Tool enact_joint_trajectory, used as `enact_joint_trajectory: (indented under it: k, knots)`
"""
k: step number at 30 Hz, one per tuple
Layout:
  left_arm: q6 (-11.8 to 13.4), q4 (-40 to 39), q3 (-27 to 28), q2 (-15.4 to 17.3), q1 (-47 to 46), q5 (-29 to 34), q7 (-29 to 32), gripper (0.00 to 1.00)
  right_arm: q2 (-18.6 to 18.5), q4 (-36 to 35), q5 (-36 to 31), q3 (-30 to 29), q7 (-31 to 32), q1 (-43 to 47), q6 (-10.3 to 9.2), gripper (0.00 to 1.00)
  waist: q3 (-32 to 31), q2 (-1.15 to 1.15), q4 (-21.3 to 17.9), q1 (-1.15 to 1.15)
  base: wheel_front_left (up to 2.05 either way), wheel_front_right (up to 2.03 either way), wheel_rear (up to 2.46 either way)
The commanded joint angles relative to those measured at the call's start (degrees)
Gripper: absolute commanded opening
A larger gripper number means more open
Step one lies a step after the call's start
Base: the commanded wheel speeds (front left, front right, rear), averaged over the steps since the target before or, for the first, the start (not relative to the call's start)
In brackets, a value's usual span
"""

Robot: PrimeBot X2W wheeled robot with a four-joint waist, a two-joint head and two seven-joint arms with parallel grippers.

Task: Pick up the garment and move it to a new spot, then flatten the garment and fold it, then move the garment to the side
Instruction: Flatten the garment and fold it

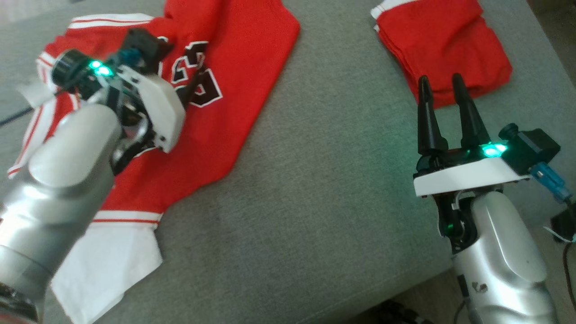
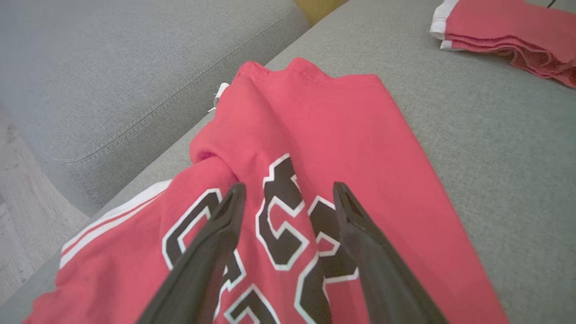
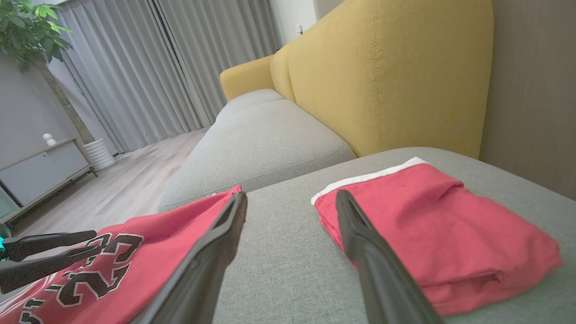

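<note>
Left claw (image 2: 289,186): fingers spread wide, nothing between them. It is angled down over the red jersey (image 1: 243,90), right above the black, white-edged number printed on it. The tips are very close to the cloth; cannot tell whether they touch. The right wrist view shows this claw from the side, both fingers low over the number, gap open. Right claw (image 1: 441,80): also wide open and empty, poised over bare grey sofa seat (image 1: 315,202), apart from the jersey. Its tips point toward the near edge of a folded red garment (image 1: 445,40); no contact visible. Jersey lies loose and rumpled on the left part of the seat, red side up, with white stripes along one edge and a white part at the end nearest the robot. One red corner reaches toward the seat's far side. Folded garment sits at the far right of the same seat, well apart from the jersey. Yellow backrest (image 3: 382,67) rises behind it.
</note>
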Motion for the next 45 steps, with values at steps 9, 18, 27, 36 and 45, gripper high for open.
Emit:
enact_joint_trajectory:
  k: [9, 18, 27, 36, 45]
  knots:
    - [0.09, 4.68, -2.43, 1.8, -6.03, -4.14, -0.8, 1.0, 0.13, -1.81, 1.59, 2.13, -0.79, -2.5, -0.04, 1.0, 2.76, 0.0, -2.56, -0.01, 0.0, 0.0, 0.0]
    - [0.1, 8.74, -4.28, 2.19, -8.78, -6.45, -2.16, 0.0, 0.13, -3.99, 1.6, 1.65, -0.81, -2.42, -0.04, 1.0, 3.95, 0.0, -2.51, -0.01, 0.0, 0.0, 0.0]
    - [2.85, 13.76, -1.46, 2.96, -12.74, -5.54, -10.49, 0.0, 0.14, -4.4, 1.04, 1.53, -0.81, -2.23, -0.04, 1.0, 3.82, 0.0, -1.69, -0.01, 0.0, 0.0, 0.0]
    - [5.51, 19.11, 0.3, 4.54, -16.17, -4.65, -16.65, 0.0, 0.14, -4.47, 0.98, 1.82, -0.82, -2.12, -0.04, 1.0, 4.03, 0.0, -1.27, -0.01, 0.0, 0.0, 0.0]
    - [8.44, 24.3, 0.81, 5.87, -18.83, -3.78, -19.25, 0.0, 0.14, -4.29, 0.81, 1.72, -0.82, -2.05, -0.04, 1.0, 4.7, 0.0, -0.8, -0.01, 0.0, 0.0, 0.0]
